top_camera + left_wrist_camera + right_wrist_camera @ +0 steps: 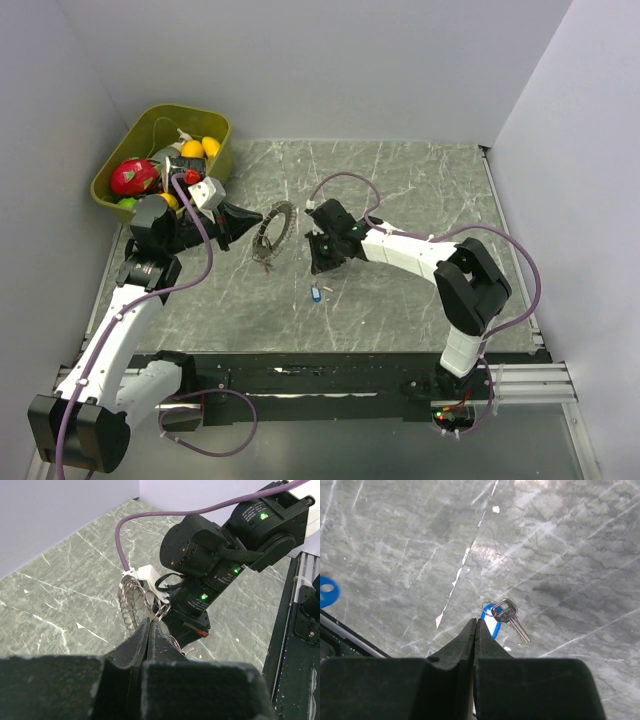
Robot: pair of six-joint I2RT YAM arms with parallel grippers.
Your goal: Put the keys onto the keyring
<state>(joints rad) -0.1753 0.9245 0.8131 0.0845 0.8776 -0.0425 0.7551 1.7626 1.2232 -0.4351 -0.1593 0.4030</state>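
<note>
The keyring [274, 232], a large ring strung with small silvery wire loops, hangs tilted above the table's middle. My left gripper [248, 222] is shut on its near edge. In the left wrist view the ring's loops [131, 591] sit just past the closed fingertips [150, 621]. A key, silver with a blue tag, lies flat on the table. My right gripper [320, 268] hovers just above it, jaws shut with nothing seen between them. In the right wrist view that key [509, 616] and its blue tag [491, 621] lie just beyond and right of my gripper [475, 622].
A green bin [215, 122] of toy fruit stands at the back left, behind the left arm. A blue disc [326, 591] shows at the left edge of the right wrist view. White walls close in the marble table on three sides. A black rail [330, 368] runs along the front.
</note>
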